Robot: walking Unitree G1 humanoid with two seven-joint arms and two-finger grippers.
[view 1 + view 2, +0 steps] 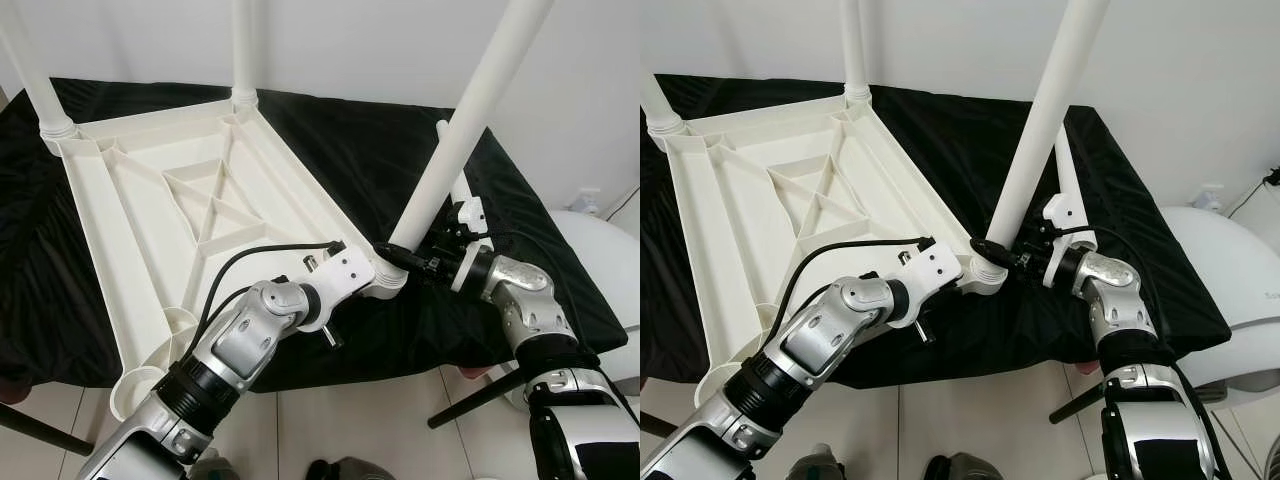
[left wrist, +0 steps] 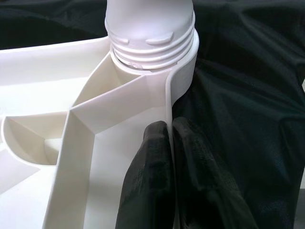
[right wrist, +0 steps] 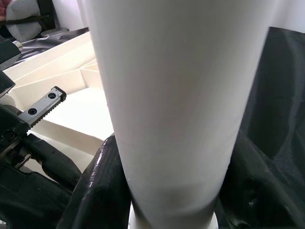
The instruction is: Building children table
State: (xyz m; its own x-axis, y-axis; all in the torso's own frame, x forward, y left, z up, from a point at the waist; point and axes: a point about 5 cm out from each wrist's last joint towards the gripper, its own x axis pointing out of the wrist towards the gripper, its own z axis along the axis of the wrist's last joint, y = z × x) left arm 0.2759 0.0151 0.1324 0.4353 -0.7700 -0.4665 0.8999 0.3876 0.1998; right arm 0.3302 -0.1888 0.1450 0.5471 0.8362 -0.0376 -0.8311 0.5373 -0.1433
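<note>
White plastic tabletop (image 1: 150,200) upside down on black cloth (image 1: 400,160). Two far legs seated. My left gripper (image 2: 164,157) pinches rim; right gripper (image 3: 171,191) clamps third leg (image 1: 455,140), threads exposed. Fourth socket (image 1: 135,385) empty.

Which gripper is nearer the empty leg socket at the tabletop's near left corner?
Left. The left gripper pinches the tabletop rim beside the third leg's socket; the right gripper clasps that leg.

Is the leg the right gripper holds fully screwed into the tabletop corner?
Not fully. The leg sits in its socket leaning, with thread ridges exposed above the tabletop rim. The right gripper clamps its base.
</note>
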